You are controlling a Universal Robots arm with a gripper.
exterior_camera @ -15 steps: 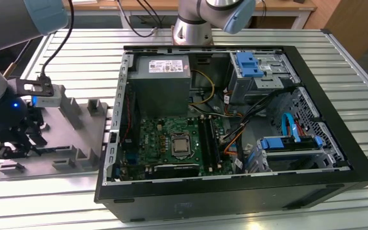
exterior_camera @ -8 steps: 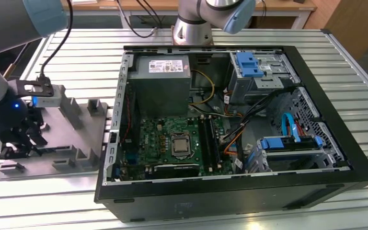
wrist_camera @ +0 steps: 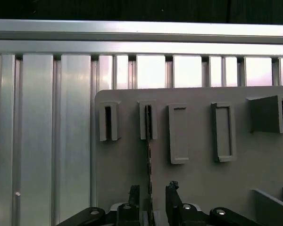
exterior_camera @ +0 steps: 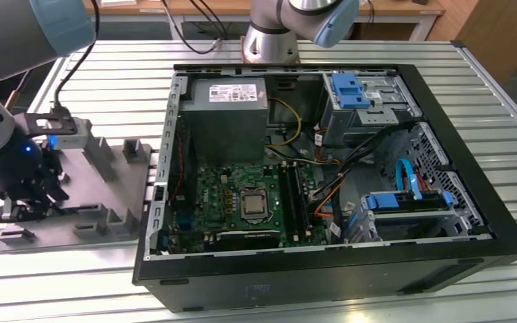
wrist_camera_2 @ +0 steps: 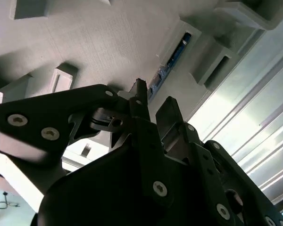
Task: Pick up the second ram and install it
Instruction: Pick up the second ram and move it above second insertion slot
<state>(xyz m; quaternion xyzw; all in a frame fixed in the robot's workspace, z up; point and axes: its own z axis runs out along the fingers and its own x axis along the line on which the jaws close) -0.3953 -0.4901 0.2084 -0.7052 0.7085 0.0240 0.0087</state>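
Straddling the second ram [wrist_camera: 149, 160] on the grey holder plate [wrist_camera: 203, 188], with the gripper [wrist_camera: 151, 195] spread and nothing clamped.
The stick stands on edge in a slot of the plate, which lies at the exterior view's left of the open computer case [exterior_camera: 330, 272]. In the first wrist view the fingers [wrist_camera: 172, 190] stand one on each side of its thin edge, with a gap to each. Judged light, stiff and brittle: take hold on the two flat faces, squarely and with modest force, avoiding twist or load on the contact edge. Seen edge-on, its chips, notch and contacts cannot be made out. One end is cut off behind the gripper body, and in the exterior view the wrist covers that part of the plate.
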